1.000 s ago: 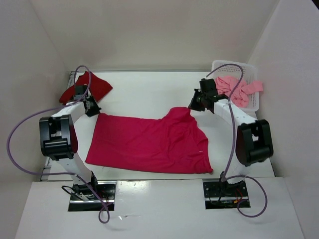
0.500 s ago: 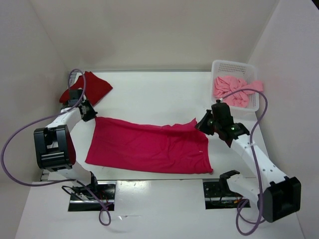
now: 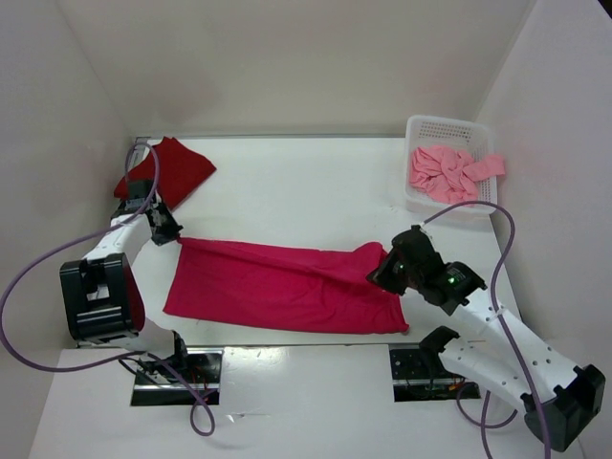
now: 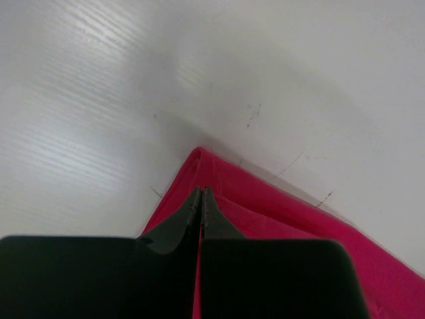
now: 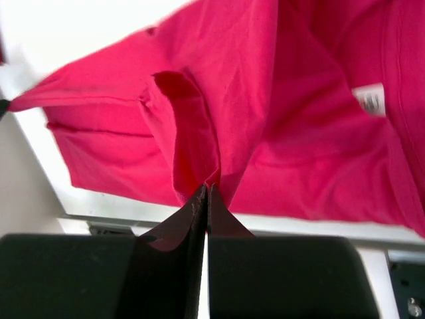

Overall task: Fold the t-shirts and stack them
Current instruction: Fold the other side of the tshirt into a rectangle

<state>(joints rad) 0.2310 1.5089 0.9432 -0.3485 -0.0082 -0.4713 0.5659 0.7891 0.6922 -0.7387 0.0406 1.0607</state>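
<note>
We see a white surface [image 3: 296, 182] boxed in by plain white walls [image 3: 287, 57]. The crimson shirt [image 3: 277, 282] lies folded across its near half, toward 6 o'clock. The left hand [image 3: 172, 234] is clamped on the shirt's 9 o'clock corner; the right hand [image 3: 382, 273] pinches a fold at its 3 o'clock end. A dark red shirt [image 3: 177, 167] sits at 10 o'clock, and a salmon shirt [image 3: 445, 172] fills the basket [image 3: 445, 120] at 2 o'clock

The crimson shirt [image 3: 277, 282] is matt cloth; the table [image 3: 287, 182] smooth, slightly glossy.
</note>
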